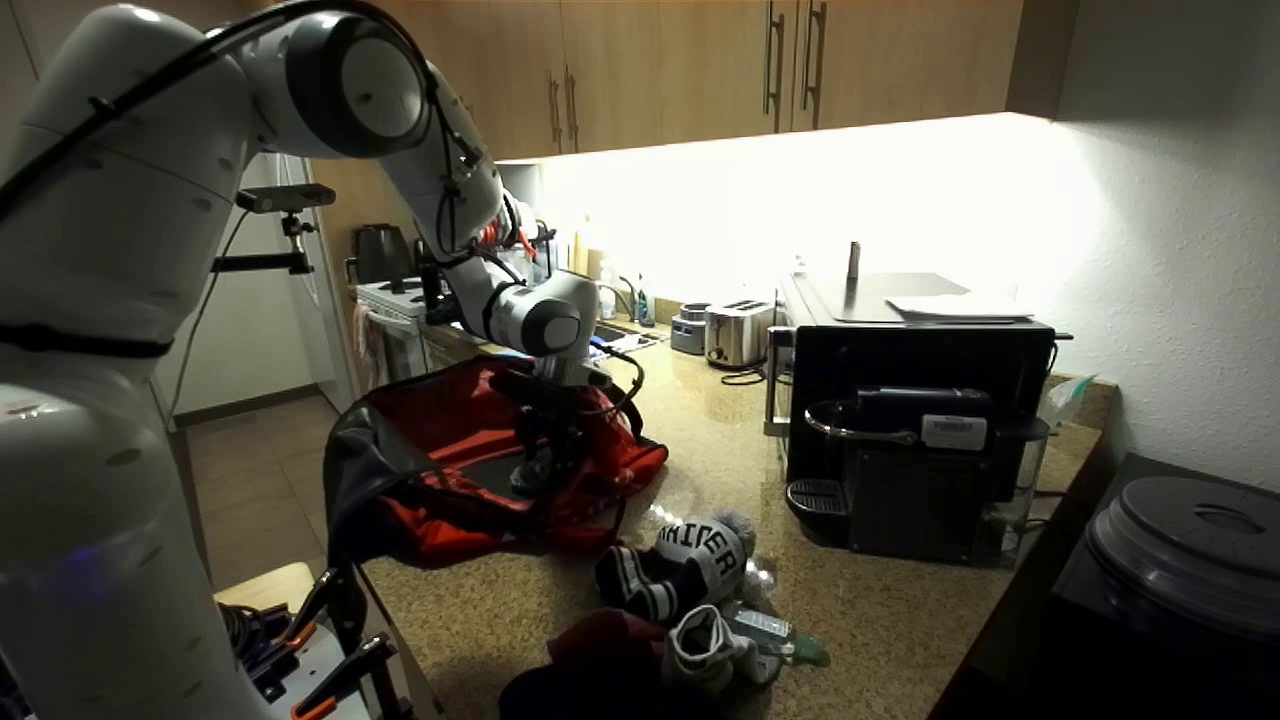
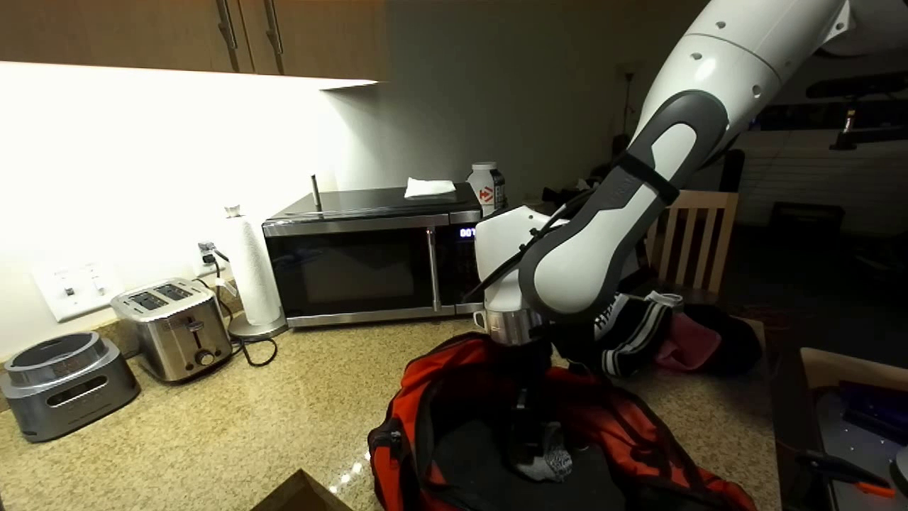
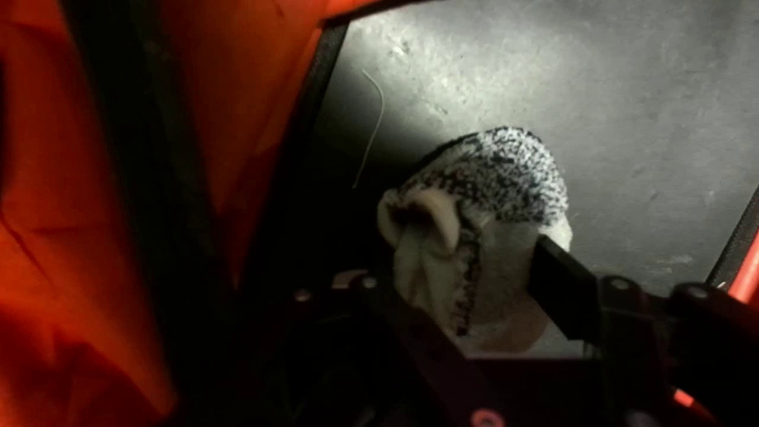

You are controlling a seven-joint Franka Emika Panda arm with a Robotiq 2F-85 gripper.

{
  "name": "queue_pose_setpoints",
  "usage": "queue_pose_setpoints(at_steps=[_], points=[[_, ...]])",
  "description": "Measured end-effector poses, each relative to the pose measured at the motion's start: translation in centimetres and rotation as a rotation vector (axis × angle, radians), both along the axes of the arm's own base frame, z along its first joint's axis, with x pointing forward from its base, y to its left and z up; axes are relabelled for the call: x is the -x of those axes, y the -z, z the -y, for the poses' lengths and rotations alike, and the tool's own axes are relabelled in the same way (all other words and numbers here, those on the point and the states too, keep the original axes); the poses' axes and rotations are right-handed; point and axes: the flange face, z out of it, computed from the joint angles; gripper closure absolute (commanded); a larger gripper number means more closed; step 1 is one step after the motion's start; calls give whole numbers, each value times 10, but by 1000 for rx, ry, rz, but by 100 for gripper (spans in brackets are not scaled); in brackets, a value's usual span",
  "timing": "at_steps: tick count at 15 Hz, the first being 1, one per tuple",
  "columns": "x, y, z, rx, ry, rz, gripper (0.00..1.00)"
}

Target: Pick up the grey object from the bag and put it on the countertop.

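Observation:
The grey object, a small black-and-white speckled sock-like lump with a pale folded edge, lies on the dark floor inside the red bag; it shows in the wrist view [image 3: 510, 172] and in both exterior views [image 1: 525, 480] [image 2: 550, 463]. The open red bag [image 1: 435, 540] [image 2: 403, 404] with black trim sits on the speckled countertop [image 1: 860, 620] [image 2: 305, 387]. My gripper [image 3: 486, 273] reaches down into the bag at the object. The right finger overlaps the object's edge. The left fingertip is hidden in shadow and behind the object, so I cannot tell whether it is gripped.
A striped knit hat [image 1: 690, 560], a small white shoe-like item [image 1: 697, 645] and dark red cloth [image 1: 600, 640] lie beside the bag. A coffee machine [image 1: 920, 480], microwave [image 2: 362, 273], toaster [image 2: 177, 330] and paper towel roll [image 2: 254, 277] stand along the counter. The bag's walls surround my gripper.

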Motion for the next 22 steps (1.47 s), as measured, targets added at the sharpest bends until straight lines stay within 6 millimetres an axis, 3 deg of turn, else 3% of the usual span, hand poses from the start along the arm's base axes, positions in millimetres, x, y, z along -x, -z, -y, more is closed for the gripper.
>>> queue_pose_setpoints(at_steps=[4, 9, 16, 22], points=[[-2, -5, 3, 2, 6, 7, 95], [8, -35, 23, 36, 53, 9, 93], [50, -126, 40, 103, 101, -10, 93], [63, -193, 74, 203, 132, 88, 93]])
